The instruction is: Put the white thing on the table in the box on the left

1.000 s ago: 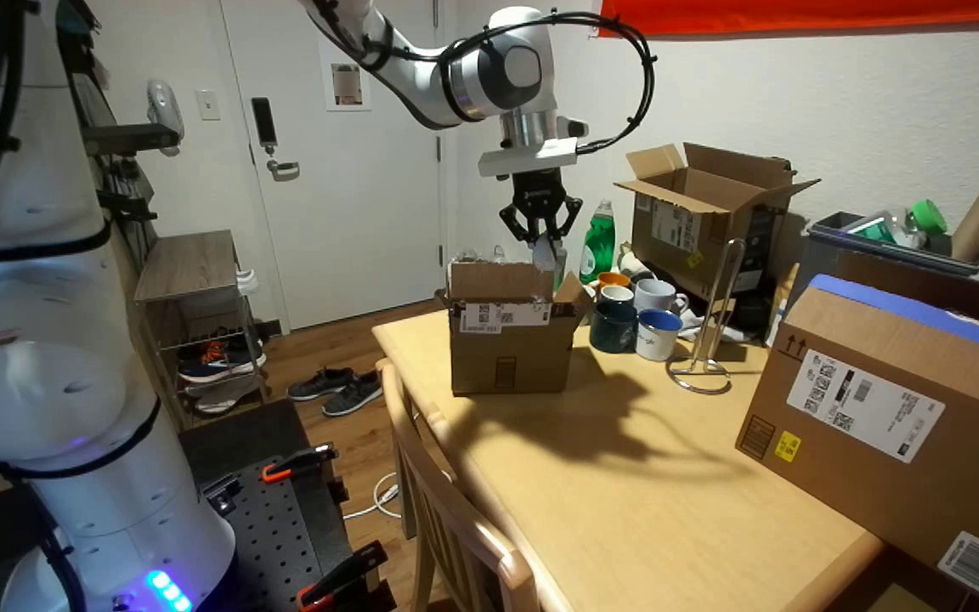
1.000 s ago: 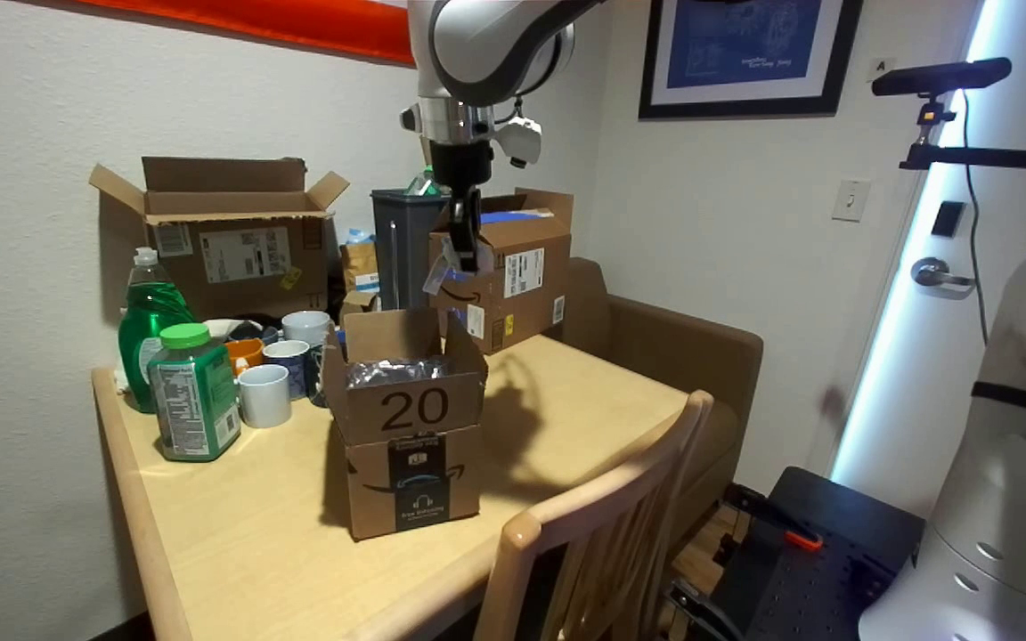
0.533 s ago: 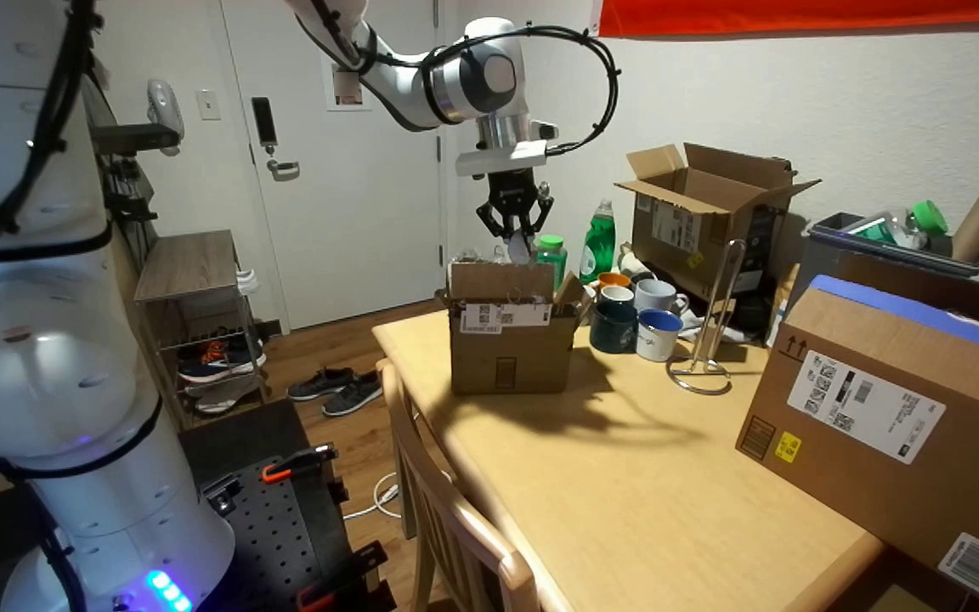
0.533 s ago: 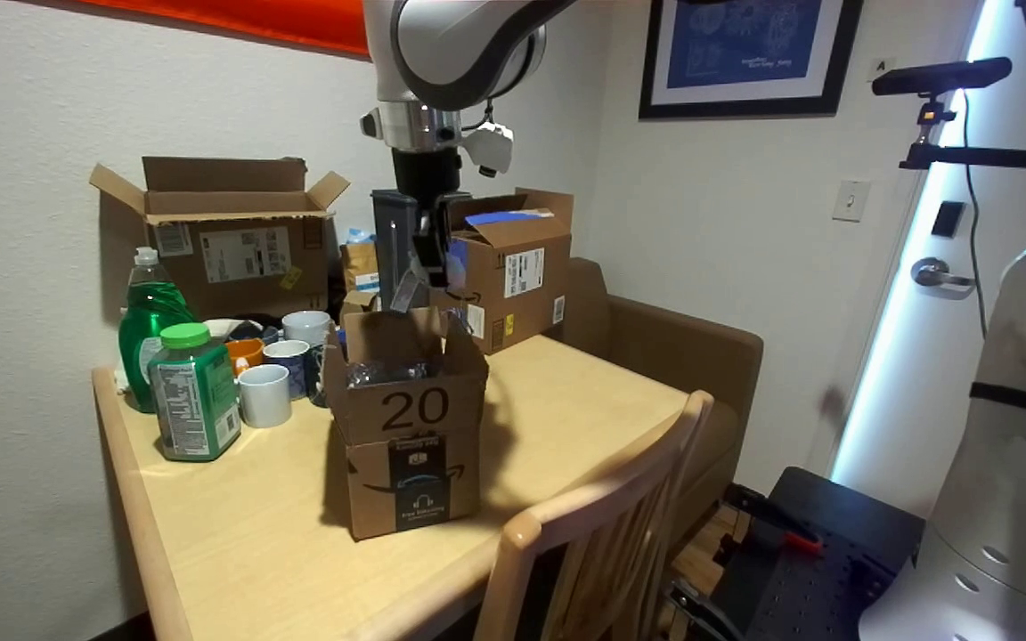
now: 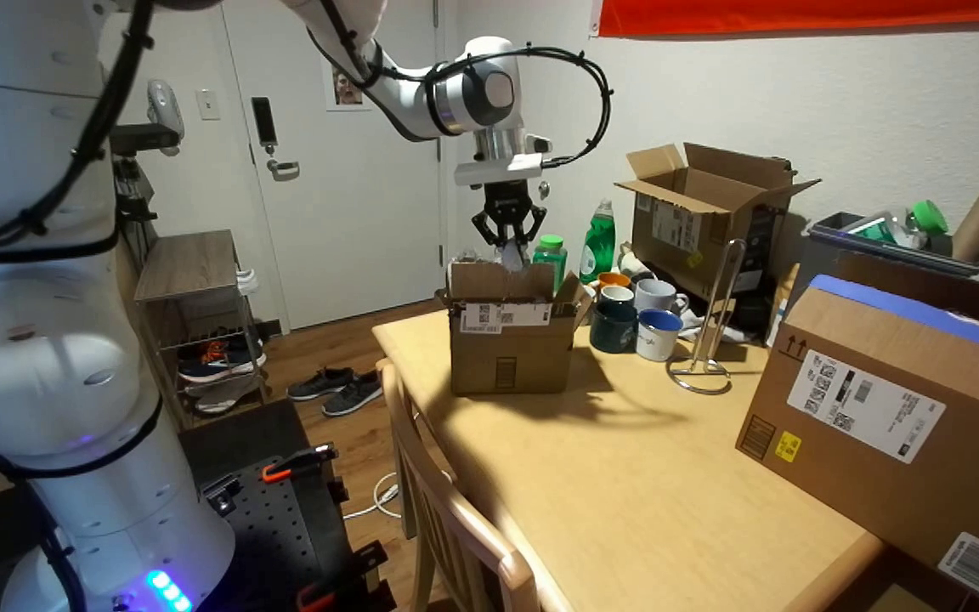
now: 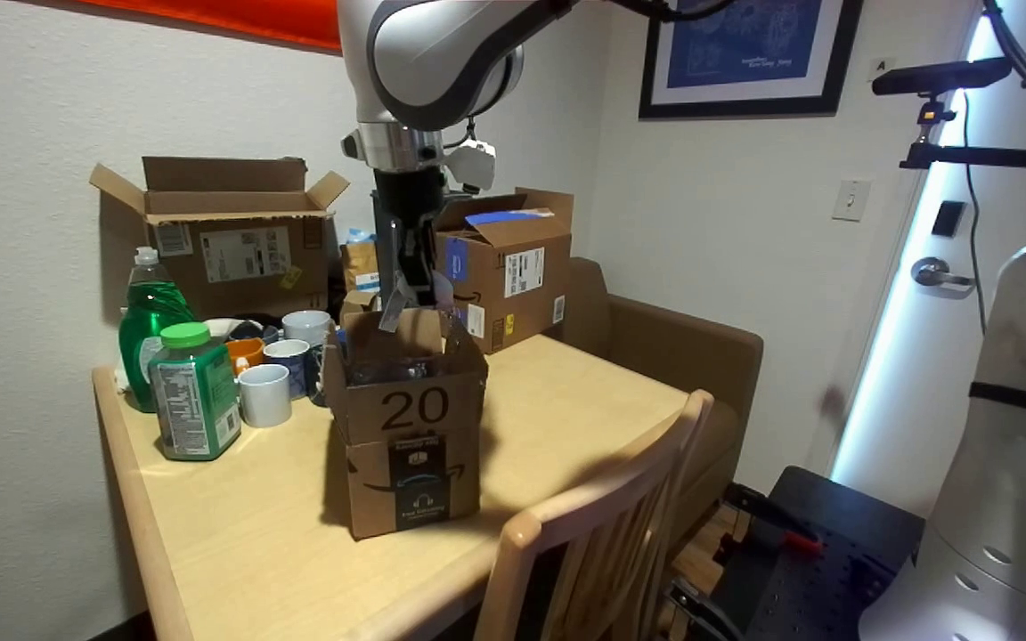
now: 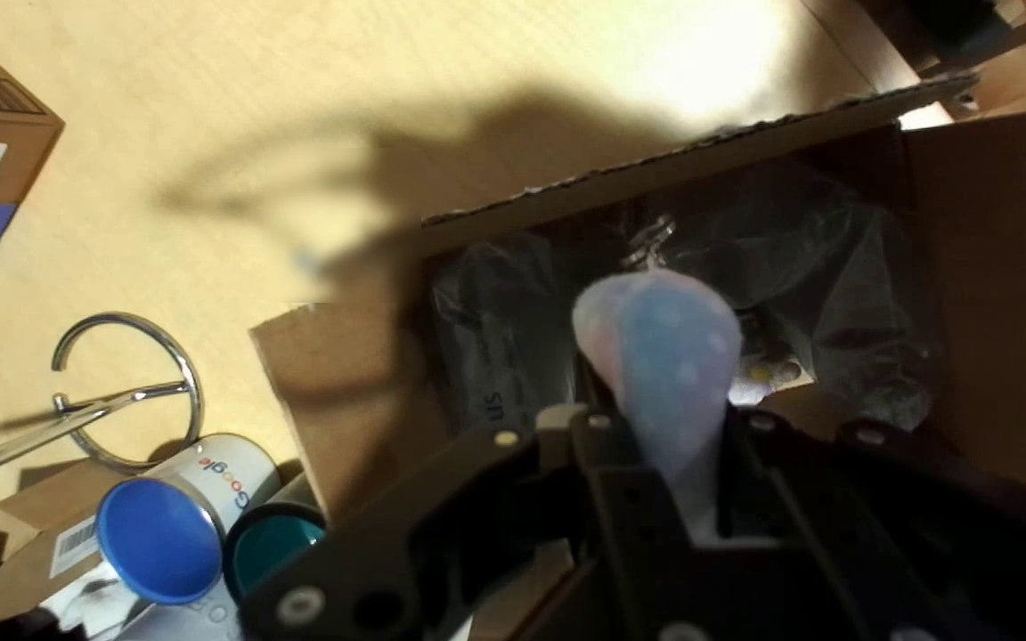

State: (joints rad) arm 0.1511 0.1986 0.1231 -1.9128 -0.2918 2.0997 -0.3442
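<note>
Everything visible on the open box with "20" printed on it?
The box is small, brown, apparently cardboard, upright on the table, top open, flaps raised, one leaning outward. One side carries white labels; another has a dark printed strip below the "20". Crinkled clear plastic lies inside. The gripper holds the white thing over its opening; whether that touches a flap, I can't tell.

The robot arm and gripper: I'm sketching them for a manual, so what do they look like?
The arm is glossy white with rounded links, dark grey trim and a silvery wrist collar. Black cables loop outside it, and black straps band its lower links. Blue lights glow on the base. The gripper is black and angular, with jointed fingers and round metal bolts.
</note>
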